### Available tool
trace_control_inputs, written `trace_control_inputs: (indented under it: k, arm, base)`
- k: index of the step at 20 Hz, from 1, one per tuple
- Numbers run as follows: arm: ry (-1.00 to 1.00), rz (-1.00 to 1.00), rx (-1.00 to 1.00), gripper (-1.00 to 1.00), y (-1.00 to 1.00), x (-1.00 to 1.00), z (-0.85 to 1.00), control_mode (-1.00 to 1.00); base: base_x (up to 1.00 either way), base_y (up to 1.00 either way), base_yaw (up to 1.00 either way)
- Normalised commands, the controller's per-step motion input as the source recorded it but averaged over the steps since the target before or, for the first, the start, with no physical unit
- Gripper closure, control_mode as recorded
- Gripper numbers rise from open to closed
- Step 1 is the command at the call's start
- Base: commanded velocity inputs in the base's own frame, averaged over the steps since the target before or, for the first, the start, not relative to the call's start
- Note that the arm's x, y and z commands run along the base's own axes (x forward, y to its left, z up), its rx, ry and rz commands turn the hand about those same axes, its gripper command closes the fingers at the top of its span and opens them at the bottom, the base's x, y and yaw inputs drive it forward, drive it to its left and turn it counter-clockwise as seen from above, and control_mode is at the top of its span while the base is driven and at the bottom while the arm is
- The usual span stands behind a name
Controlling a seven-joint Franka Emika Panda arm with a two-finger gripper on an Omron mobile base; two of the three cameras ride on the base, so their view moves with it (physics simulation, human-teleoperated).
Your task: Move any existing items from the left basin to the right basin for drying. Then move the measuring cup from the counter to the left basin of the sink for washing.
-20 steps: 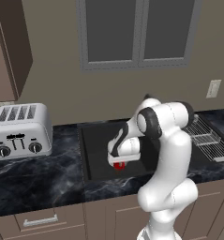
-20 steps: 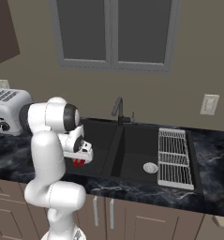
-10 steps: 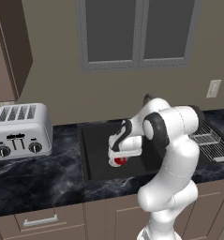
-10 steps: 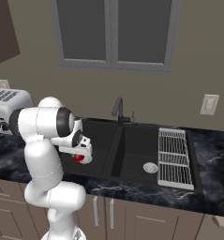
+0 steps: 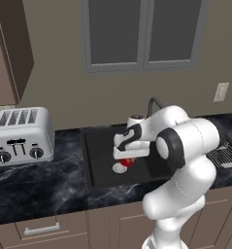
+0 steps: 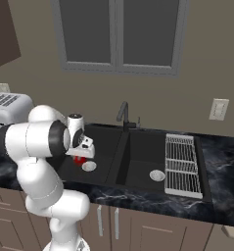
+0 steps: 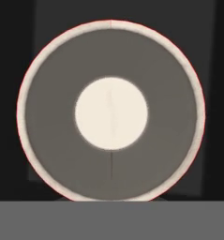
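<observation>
Although the red mug is under our hand, the first part of the task looks unfinished to us: the mug sits over the left basin, close above its round silver drain, and it is not yet in the right basin, where we see only its own drain and a wire drying rack. We judge that the carry across the divider to the narrower basin remains, and after it the whole second part, the measuring cup from the counter into the left basin. We cannot make out that cup in these pictures.

Our gripper points down into the left basin with the mug directly beneath it. In the right base view the red body shows just below the gripper, touching or very nearly touching it, and seems lifted slightly clear of the basin floor, though we cannot be sure. The hand view looks straight down into the mug: its white rim makes a full ring, centred, with the pale bottom in the middle. The jaws are drawn almost fully together, and from how the mug hangs at the hand we take them to be pinched on its wall or rim; the contact itself is hidden from us.
</observation>
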Motion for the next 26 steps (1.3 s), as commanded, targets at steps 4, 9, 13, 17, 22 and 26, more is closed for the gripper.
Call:
trace_control_inputs:
  k: [4,9,13,17,22,26]
  arm:
    - [0.00,-0.01,0.00,1.00,-0.03,-0.27,0.45,-1.00]
    - [0.00,-0.01,0.00,1.00,-0.05,-0.28,0.45,-1.00]
    - [0.00,-0.03,0.00,1.00,-0.08,-0.31,0.42,-1.00]
    - [0.00,-0.04,0.00,1.00,-0.10,-0.29,0.44,-1.00]
    - [0.00,-0.05,0.00,1.00,-0.15,-0.27,0.44,-1.00]
    - [0.00,-0.06,0.00,1.00,-0.18,-0.23,0.41,-1.00]
  base:
    - [0.00,0.00,0.00]
    - [0.00,0.00,0.00]
    - [0.00,0.00,0.00]
    - [0.00,0.00,0.00]
    - [0.00,0.00,0.00]
    - [0.00,0.00,0.00]
